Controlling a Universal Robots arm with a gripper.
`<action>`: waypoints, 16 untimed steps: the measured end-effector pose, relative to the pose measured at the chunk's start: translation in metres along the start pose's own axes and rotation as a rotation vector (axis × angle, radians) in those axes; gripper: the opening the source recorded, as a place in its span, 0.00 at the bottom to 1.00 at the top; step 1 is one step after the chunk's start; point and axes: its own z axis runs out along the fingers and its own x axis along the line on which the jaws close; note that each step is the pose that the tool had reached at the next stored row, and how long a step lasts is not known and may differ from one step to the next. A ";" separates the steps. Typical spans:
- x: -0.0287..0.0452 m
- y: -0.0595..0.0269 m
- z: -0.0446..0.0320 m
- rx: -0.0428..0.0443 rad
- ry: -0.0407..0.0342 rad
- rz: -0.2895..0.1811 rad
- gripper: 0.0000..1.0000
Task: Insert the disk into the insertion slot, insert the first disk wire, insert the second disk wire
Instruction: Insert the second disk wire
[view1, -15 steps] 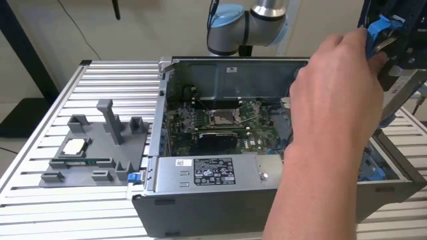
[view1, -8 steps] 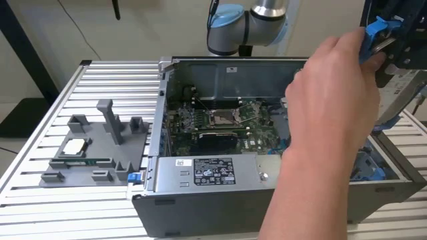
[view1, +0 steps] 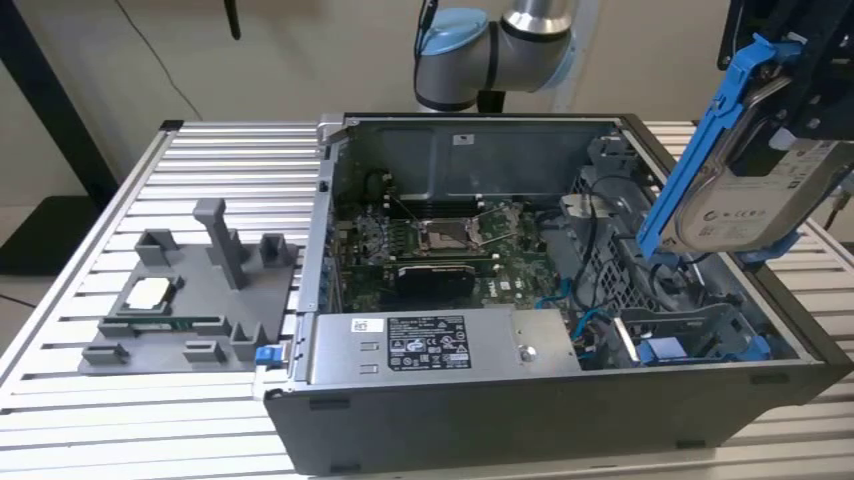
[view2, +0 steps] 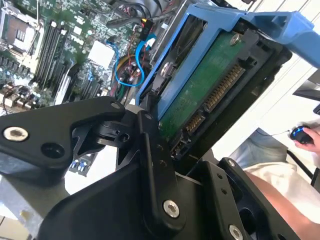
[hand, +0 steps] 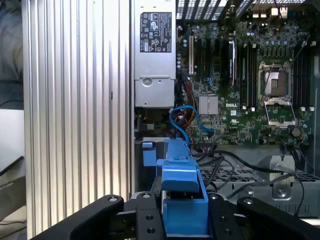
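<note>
Claw (hand: 183, 216) was pinching the disk (view1: 750, 205) by its blue carrier (view1: 697, 150), black fingers (hand: 145, 222) pressed on both sides. Disk hung tilted, near upright, over the case end on the exterior view's right. It sat above what looked like the drive bay (view1: 674, 335), not in it yet, and no wires were plugged into it.

Big to small:
- desk (view1: 200, 160): ribbed alu slats, shiny.
- case (view1: 534, 425): dark grey sheet-metal tower on its side, lid off.
- grey fixture plate (view1: 187, 310): matte, w/ posts, on the desk beside the case.
- mobo (view1: 441, 240): green, dense, bare CPU socket.
- PSU box (view1: 427, 345): flat grey metal w/ label, along the near wall.
- disk: flat silver-grey slab, white label. Underside was green PCB w/ a connector row (view2: 220, 90).
- carrier: glossy hard plastic, prob a bit flexy.
- blue cable (hand: 186, 120): thin, looped loose near the bay.

IMO the insert needed the carrier square to the bay rails, connector end left reachable, and a slow feed. Loose loops looked likely to snag, and a skewed frame would prob jam.
</note>
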 end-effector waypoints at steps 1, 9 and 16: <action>0.0000 -0.0003 0.0005 0.0000 -0.0002 0.000 0.33; 0.0001 -0.0025 0.0040 0.0000 -0.0003 0.000 0.33; 0.0001 -0.0067 0.0117 -0.0007 -0.0009 0.000 0.33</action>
